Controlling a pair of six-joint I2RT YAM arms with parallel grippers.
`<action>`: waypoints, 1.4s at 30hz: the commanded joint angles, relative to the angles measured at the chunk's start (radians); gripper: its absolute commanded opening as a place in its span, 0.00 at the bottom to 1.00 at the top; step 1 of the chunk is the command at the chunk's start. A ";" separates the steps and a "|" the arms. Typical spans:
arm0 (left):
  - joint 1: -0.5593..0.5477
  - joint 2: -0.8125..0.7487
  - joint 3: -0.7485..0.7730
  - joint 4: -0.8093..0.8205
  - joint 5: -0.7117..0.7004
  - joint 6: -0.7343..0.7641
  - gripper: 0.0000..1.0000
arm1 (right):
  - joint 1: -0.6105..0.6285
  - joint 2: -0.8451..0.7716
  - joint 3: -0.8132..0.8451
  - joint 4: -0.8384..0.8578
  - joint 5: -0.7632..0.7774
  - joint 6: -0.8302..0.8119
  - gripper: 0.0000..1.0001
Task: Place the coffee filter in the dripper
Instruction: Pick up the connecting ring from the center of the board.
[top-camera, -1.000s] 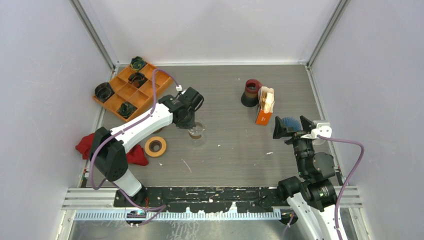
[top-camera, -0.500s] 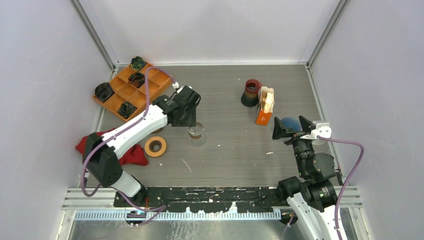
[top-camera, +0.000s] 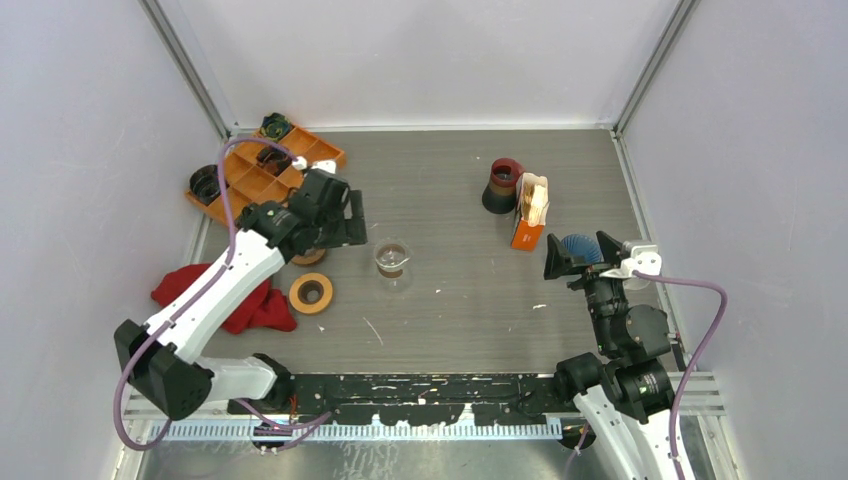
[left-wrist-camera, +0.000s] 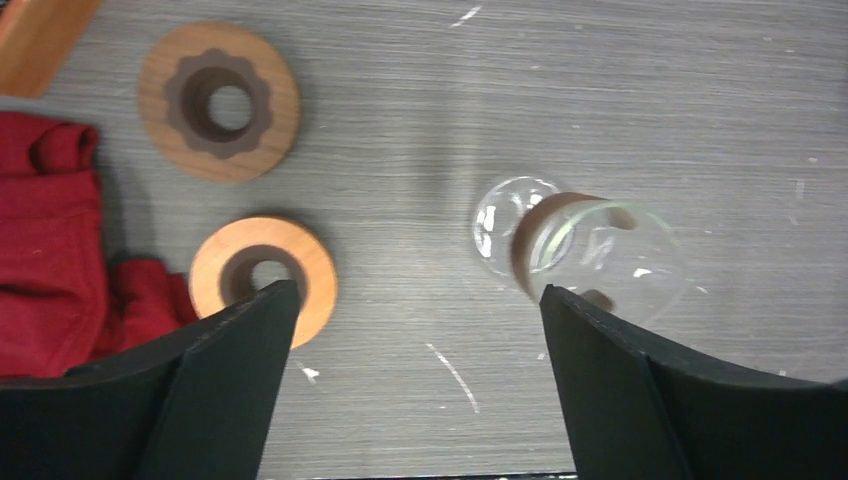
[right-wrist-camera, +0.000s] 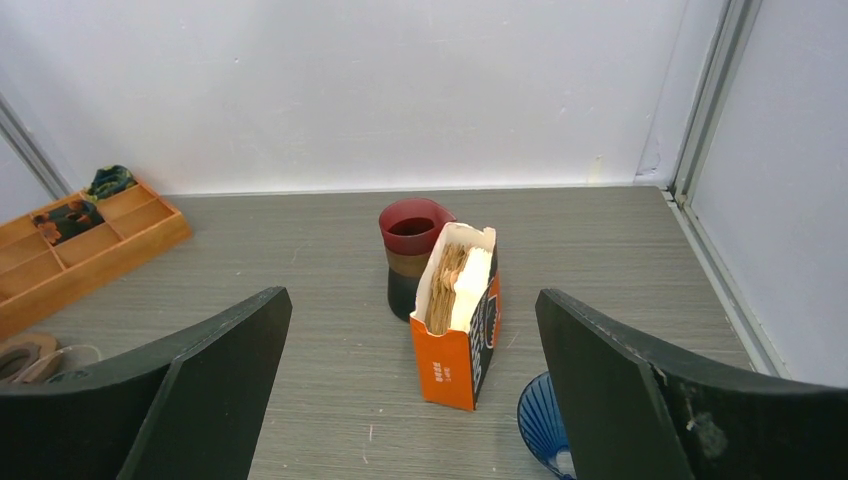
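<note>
Left wrist: left hand spread wide near glass cup; right hand wide.

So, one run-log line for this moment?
left gripper open, off glass cup | right gripper open, empty | filters in orange box

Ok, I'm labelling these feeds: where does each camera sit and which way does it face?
Top: above and behind, looking down on the table; left arm and right arm show.
Left wrist: on the left arm, facing down at the glass and wooden rings; its fingers show.
Right wrist: low, facing the back wall past the filter box; its fingers show.
Shared: top and left wrist both see the glass.
</note>
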 joint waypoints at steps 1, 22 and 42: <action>0.085 -0.092 -0.053 0.026 0.011 0.047 0.99 | -0.004 0.020 0.005 0.045 -0.009 -0.001 1.00; 0.615 0.014 -0.258 0.213 0.403 0.145 0.97 | -0.004 0.058 0.008 0.040 -0.013 -0.010 1.00; 0.732 0.340 -0.085 0.202 0.422 0.169 0.62 | -0.004 0.060 0.006 0.040 -0.020 -0.009 1.00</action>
